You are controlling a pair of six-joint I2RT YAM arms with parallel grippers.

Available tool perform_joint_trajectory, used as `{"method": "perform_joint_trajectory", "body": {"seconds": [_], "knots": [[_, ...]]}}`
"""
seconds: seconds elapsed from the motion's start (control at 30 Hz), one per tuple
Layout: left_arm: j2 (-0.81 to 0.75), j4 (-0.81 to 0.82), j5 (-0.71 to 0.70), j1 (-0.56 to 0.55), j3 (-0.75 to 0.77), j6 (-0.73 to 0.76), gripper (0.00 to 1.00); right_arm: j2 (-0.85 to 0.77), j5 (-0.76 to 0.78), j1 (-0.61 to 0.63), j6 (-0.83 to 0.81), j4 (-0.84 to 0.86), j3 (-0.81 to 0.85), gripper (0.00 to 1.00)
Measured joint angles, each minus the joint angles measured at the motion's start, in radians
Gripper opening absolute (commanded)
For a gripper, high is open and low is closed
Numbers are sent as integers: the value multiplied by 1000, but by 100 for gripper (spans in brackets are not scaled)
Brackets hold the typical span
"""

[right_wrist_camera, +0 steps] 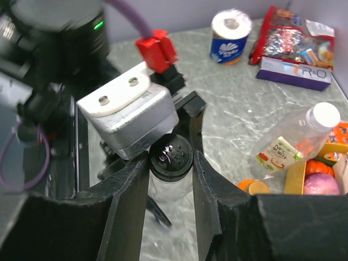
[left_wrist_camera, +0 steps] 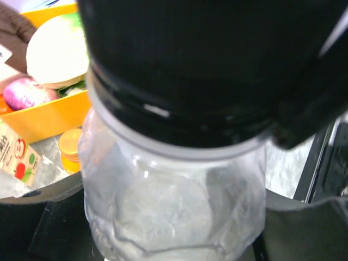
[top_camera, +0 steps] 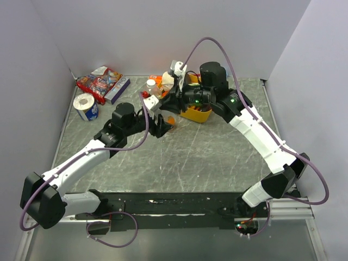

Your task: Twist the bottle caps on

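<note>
My left gripper (left_wrist_camera: 174, 239) is shut on the clear greyish bottle (left_wrist_camera: 174, 201) and holds it upright. The black cap (right_wrist_camera: 170, 155) sits on the bottle's neck and fills the top of the left wrist view (left_wrist_camera: 179, 70). My right gripper (right_wrist_camera: 170, 171) is shut on the black cap from the side, a finger on each side. In the top view both grippers (top_camera: 161, 125) (top_camera: 169, 103) meet left of the yellow bin. The clear bottle with the green-marked label (right_wrist_camera: 291, 144) stands on the table with its white cap (right_wrist_camera: 326, 115) on. The orange-gold cap (right_wrist_camera: 259, 187) is on the orange drink bottle (top_camera: 171, 120), which stands beside the bin.
A yellow bin (top_camera: 197, 115) of toy food stands behind the grippers. A tissue roll (top_camera: 86, 106), a snack bag (top_camera: 99, 81) and a purple box (top_camera: 117, 89) lie at the back left. Grey walls enclose the table on three sides.
</note>
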Motion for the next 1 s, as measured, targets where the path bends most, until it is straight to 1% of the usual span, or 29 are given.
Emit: {"method": "perform_joint_trajectory", "body": {"seconds": [0.03, 0.07, 0.13, 0.17, 0.2, 0.23, 0.33, 0.47, 0.63, 0.8, 0.9, 1.0], "knots": [[1, 9, -24, -5, 0, -31, 1, 0, 12, -2, 27, 19, -4, 0], [3, 15, -38, -8, 0, -56, 7, 0, 20, -3, 47, 29, -6, 0], [6, 26, -51, -11, 0, -85, 35, 0, 36, -9, 79, 47, -14, 0], [7, 27, -53, -11, 0, -95, 61, 0, 39, -10, 88, 54, -16, 0], [7, 27, -54, -11, 0, -104, 94, 1, 40, -11, 96, 58, -17, 0], [7, 28, -53, -11, 0, -107, 96, 1, 40, -12, 101, 60, -17, 0], [0, 25, -97, 5, -5, -146, 96, -4, 31, -24, 101, 33, -18, 0], [-34, -4, -146, 24, -34, -159, 96, -4, 19, -60, 101, 9, -18, 0], [-118, -105, -143, 30, -90, -127, 96, -18, 5, -105, 90, -7, -50, 0], [-174, -240, -78, 33, -116, -48, 96, -49, 11, -145, 46, -2, -140, 0], [-215, -296, -80, 46, -119, -26, 96, -79, 24, -159, 3, 16, -229, 0], [-256, -310, -108, 94, -118, -18, 96, -121, 39, -167, -48, 36, -341, 0]]}}
